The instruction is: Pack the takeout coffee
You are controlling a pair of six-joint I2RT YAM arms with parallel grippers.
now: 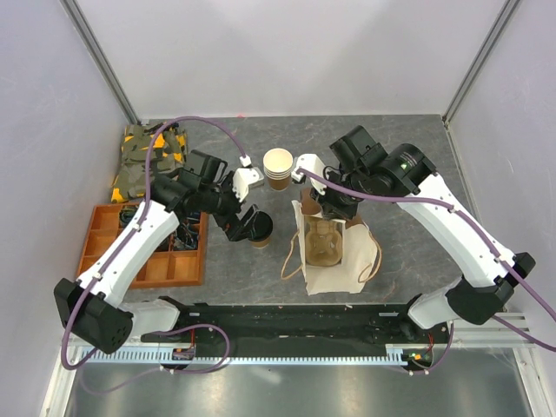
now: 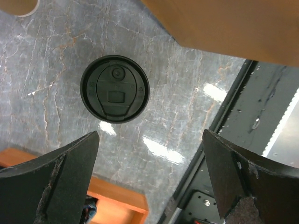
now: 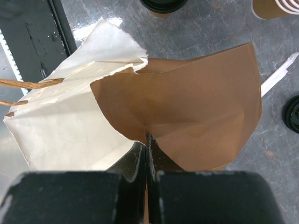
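The takeout coffee (image 1: 261, 231), a brown cup under a round black lid (image 2: 114, 88), stands on the grey table left of the paper bag (image 1: 332, 252). My left gripper (image 1: 245, 223) hovers over it, open and empty. In the left wrist view the lid lies beyond the fingertips (image 2: 77, 163), not between them (image 2: 152, 156). My right gripper (image 1: 314, 207) is shut on the bag's upper edge (image 3: 148, 138), pinching the brown outer side (image 3: 187, 107) while the white inside (image 3: 70, 126) spreads to the left. The coffee (image 3: 163, 4) shows at the top of the right wrist view.
A stack of nested cream-rimmed cups (image 1: 278, 167) stands behind the coffee. An orange compartment tray (image 1: 143, 252) lies at the left, with a folded camouflage cloth behind it. The bag's twine handles (image 1: 291, 261) trail on the table. A round black thing (image 3: 293, 114) shows at the right edge.
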